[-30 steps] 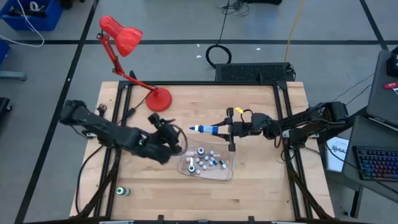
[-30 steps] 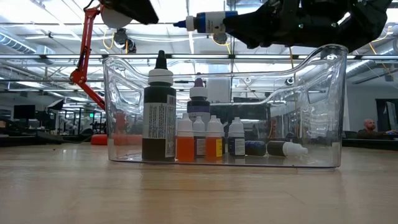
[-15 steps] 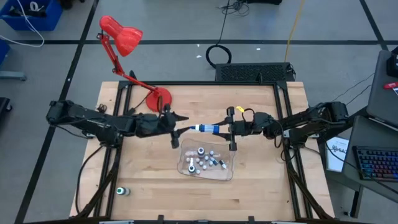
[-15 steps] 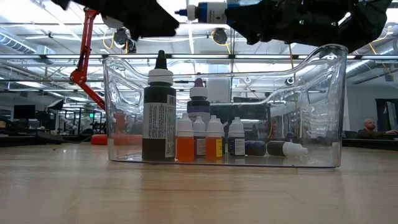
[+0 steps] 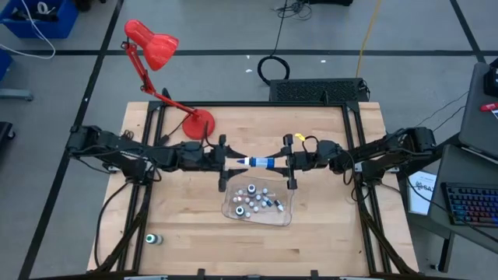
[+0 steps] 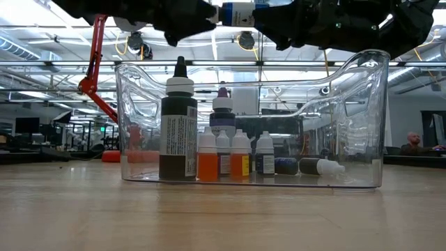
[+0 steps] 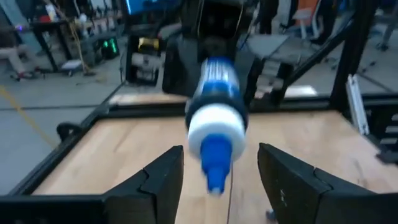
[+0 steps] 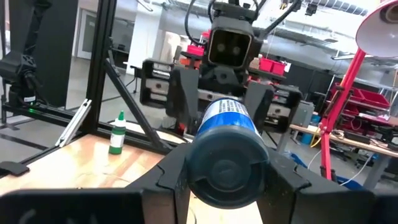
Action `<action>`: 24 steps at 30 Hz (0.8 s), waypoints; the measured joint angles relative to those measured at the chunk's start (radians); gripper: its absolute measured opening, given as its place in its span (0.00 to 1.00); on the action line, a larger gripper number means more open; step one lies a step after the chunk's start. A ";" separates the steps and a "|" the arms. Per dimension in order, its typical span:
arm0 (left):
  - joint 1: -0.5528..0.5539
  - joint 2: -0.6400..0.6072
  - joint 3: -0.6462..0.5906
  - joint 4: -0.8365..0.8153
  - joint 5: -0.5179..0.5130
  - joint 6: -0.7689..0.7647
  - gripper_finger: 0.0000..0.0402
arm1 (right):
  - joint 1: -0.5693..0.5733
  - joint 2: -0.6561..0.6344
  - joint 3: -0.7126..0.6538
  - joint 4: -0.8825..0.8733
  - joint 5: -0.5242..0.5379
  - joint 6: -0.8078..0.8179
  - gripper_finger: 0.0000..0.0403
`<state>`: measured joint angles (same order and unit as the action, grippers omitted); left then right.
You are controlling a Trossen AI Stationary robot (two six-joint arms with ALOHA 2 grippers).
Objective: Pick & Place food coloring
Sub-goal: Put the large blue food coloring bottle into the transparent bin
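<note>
A food coloring bottle (image 5: 257, 162) with a blue label, white shoulder and blue tip (image 7: 216, 163) hangs level in the air, its tip toward the table's left. My right gripper (image 5: 286, 162) is shut on its base end. My left gripper (image 5: 226, 162) is open, with one finger on either side of the tip (image 7: 221, 152), and I see no touch. In the low view the bottle (image 6: 237, 12) hangs above the clear tray (image 6: 362, 125). Several small food coloring bottles (image 5: 255, 199) stand or lie in that tray. My right gripper (image 8: 227, 171) pinches the bottle's base end (image 8: 229, 134) between its two fingers, one on each side of the round body. It comes level from the table's right, with the fingers lying along the bottle. The bottle is lifted clear and held level, pointing left.
The clear tray (image 5: 282, 219) sits near the table's middle, just nearer than the two grippers. A red desk lamp (image 5: 198, 123) stands at the far left. A small green-capped bottle (image 5: 153, 239) stands alone at the near left corner. Bare wood lies around the tray.
My left arm has swung from beside the tray's left end toward the far edge, then right toward the held bottle, ending level with its open fingers around the tip. My right gripper has raised the bottle slightly and kept hold of it.
</note>
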<state>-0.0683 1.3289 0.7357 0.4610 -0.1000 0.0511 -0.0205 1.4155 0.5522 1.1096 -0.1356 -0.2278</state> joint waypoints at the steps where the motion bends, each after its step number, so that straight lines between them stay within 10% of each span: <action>1: -0.004 0.000 0.000 0.017 0.003 0.001 0.52 | 0.000 0.000 0.000 0.001 0.000 0.000 0.30; 24: 0.005 0.089 0.001 0.172 0.022 0.057 0.60 | -0.001 0.000 0.000 0.001 0.000 -0.001 0.30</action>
<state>-0.0631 1.4181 0.7364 0.6326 -0.0782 0.1082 -0.0212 1.4155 0.5522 1.1103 -0.1360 -0.2287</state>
